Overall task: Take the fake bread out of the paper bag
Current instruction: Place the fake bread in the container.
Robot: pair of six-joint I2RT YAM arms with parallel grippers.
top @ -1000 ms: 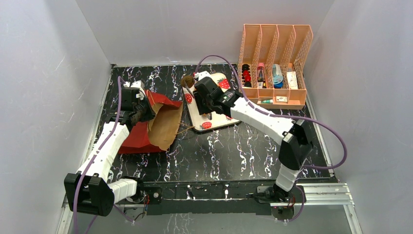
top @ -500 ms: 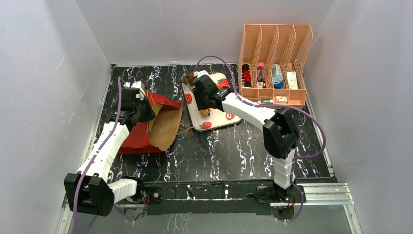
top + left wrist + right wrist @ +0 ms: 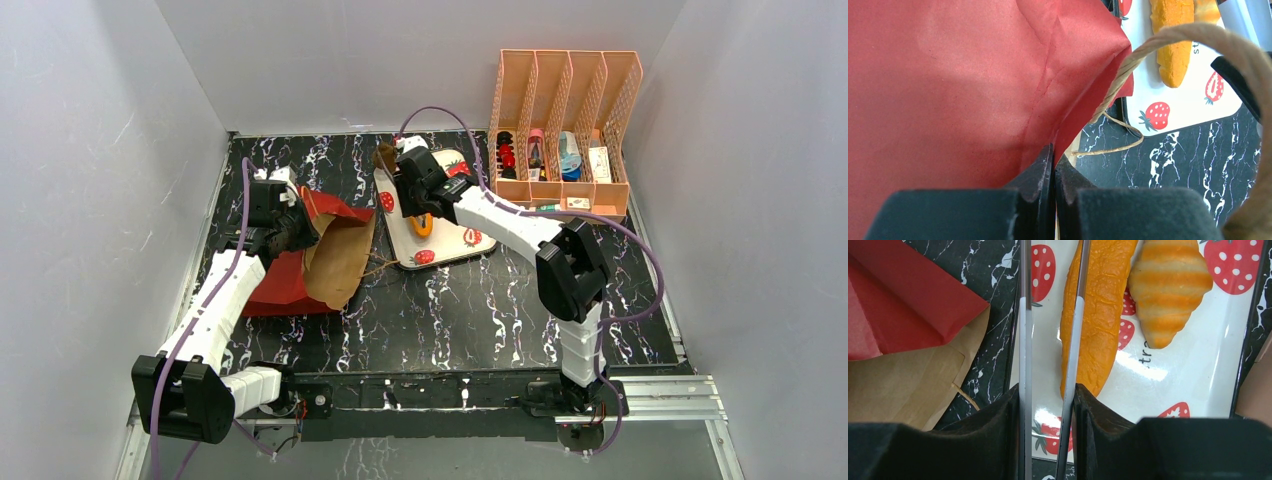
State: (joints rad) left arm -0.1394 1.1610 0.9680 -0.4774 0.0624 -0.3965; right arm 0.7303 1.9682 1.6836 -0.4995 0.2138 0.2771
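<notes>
Red paper bag (image 3: 948, 90) hides its contents from me; left fingers (image 3: 1034, 176) pinch its edge, right fingers (image 3: 998, 427) squeeze tongs (image 3: 1025, 340).

My black right gripper (image 3: 1046, 397) holds silvery tongs (image 3: 1075, 340); beyond its tips, an orange baguette (image 3: 1100, 305) and an orange-striped tan croissant (image 3: 1168, 290) on a white tray (image 3: 1198, 365) with red strawberries. My black left gripper (image 3: 1054, 175) pinches the red-and-brown paper bag (image 3: 948, 90); beneath, black white-veined table (image 3: 1188, 165).

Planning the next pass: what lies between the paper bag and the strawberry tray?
Bare marbled tabletop, crossed by a thin twine handle trailing from the paper bag toward the tray; the left wrist view shows it.
</notes>
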